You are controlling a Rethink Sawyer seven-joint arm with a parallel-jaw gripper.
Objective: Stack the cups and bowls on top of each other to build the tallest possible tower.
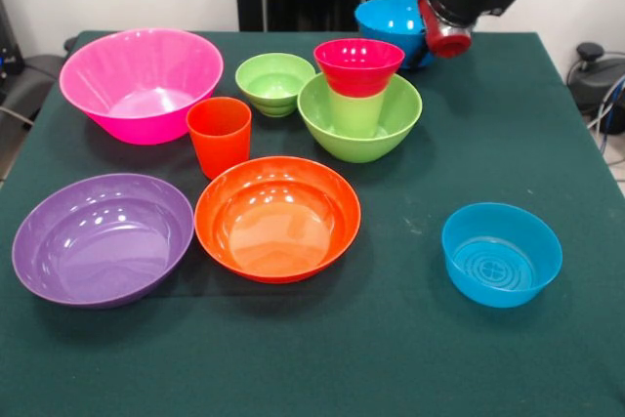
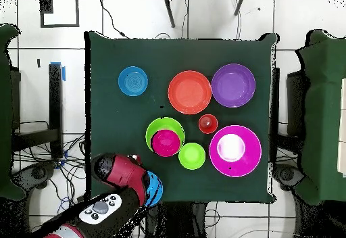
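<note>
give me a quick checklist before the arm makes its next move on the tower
1. Tower base: medium green bowl sits flat on the table: ok.
2. Lime cup inside it, upright: ok.
3. Red bowl level on the cup: ok.
4. Gripper over the far blue bowl; open or shut: cannot tell.
5. Near blue bowl stands alone, free to pick: ok.
6. Tower finished: not ok, orange cup and other bowls unstacked.

In the front view, a small bowl (image 1: 358, 65) sits on a cup (image 1: 355, 110) standing inside a bowl (image 1: 322, 122), a second cup (image 1: 219, 135) stands left of it, and two wide bowls (image 1: 276, 219) (image 1: 102, 238) lie nearer, side by side.
</note>
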